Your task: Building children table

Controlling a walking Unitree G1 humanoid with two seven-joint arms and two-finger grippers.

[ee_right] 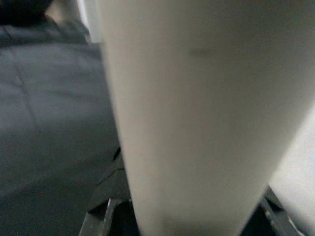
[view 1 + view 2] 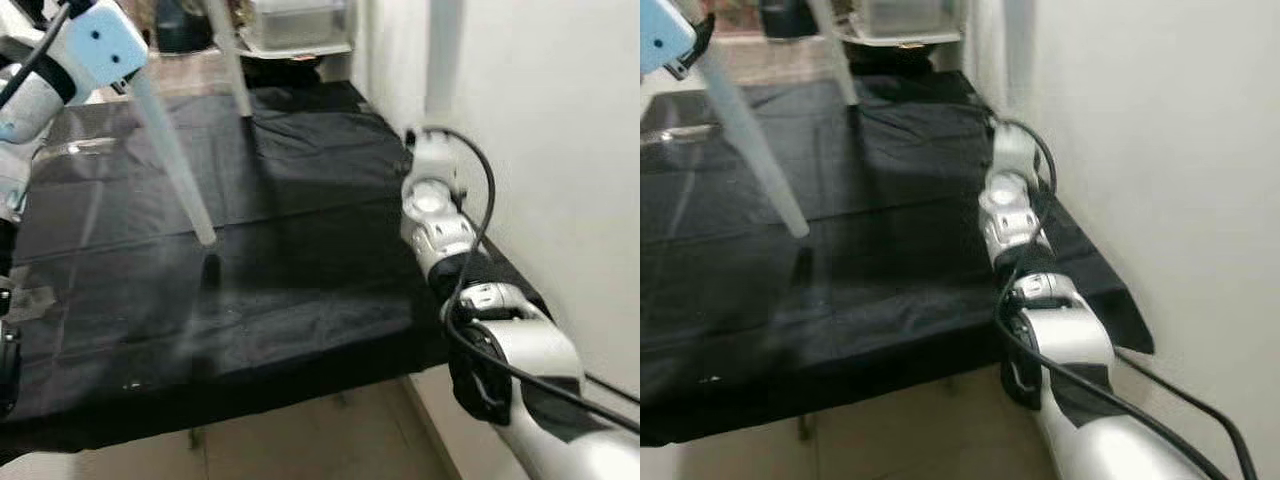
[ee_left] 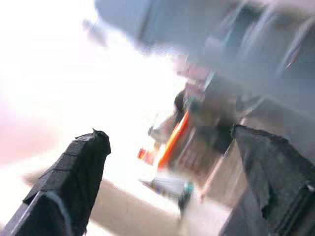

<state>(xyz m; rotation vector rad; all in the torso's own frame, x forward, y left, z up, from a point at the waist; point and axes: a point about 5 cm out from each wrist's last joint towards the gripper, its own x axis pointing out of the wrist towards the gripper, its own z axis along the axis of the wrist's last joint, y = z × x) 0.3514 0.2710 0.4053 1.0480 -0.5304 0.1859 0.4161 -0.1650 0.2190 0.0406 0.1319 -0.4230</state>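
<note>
Black-draped surface (image 2: 300, 300) beside white wall. Leg-mounting step likely: right tool (image 1: 187, 216) clamped round pale table leg (image 1: 197, 108), 1 o'clock. Left tool (image 3: 172, 172) apart, empty. Next: align leg upright.

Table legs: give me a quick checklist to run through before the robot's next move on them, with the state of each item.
1. Left tool free to help: ok, it is open with nothing between its fingers.
2. Right tool at the white leg by the wall: ok, the leg stands right in front of its wrist camera.
3. Firm hold on that leg: cannot tell, the contact is hidden.
4. Slanted leg supported: ok, its tip appears to rest on the black cloth.
5. Third leg out of the way: ok, it stands farther back.
6. Sharp picture for aiming: not ok, the left wrist view is blurred.
</note>
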